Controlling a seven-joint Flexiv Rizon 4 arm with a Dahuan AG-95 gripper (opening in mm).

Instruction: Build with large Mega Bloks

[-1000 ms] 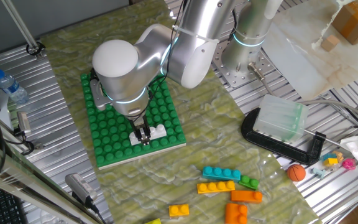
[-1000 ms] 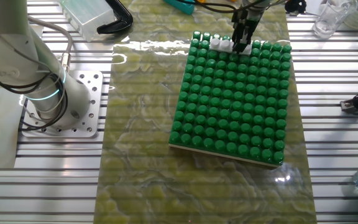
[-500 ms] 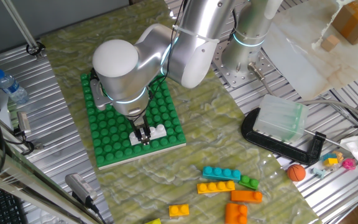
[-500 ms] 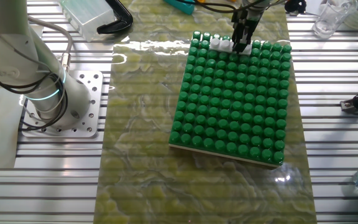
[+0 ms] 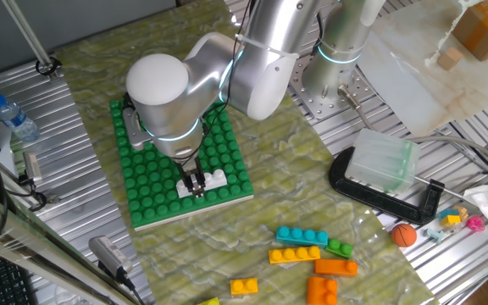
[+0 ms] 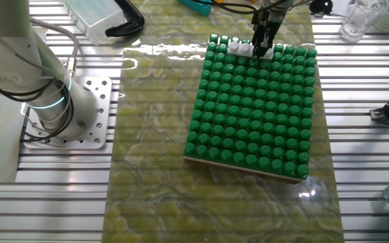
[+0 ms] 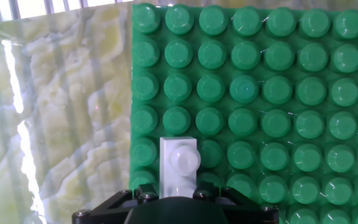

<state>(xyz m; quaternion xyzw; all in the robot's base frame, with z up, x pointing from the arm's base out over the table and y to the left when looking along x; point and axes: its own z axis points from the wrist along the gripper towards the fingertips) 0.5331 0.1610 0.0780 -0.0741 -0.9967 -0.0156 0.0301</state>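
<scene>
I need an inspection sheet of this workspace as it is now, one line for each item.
Surface: green marbled mat on a slatted metal table; green baseplate on the mat.
Job's things: white brick on the baseplate's second row from the edge; cyan brick, yellow brick, orange brick loose on the mat.
Clutter: orange ball, black clamp, water bottle.
Grippers: hand at the white brick; grip cannot be told.
Cables: black cables on the wrist.
Surroundings: arm base.
</scene>
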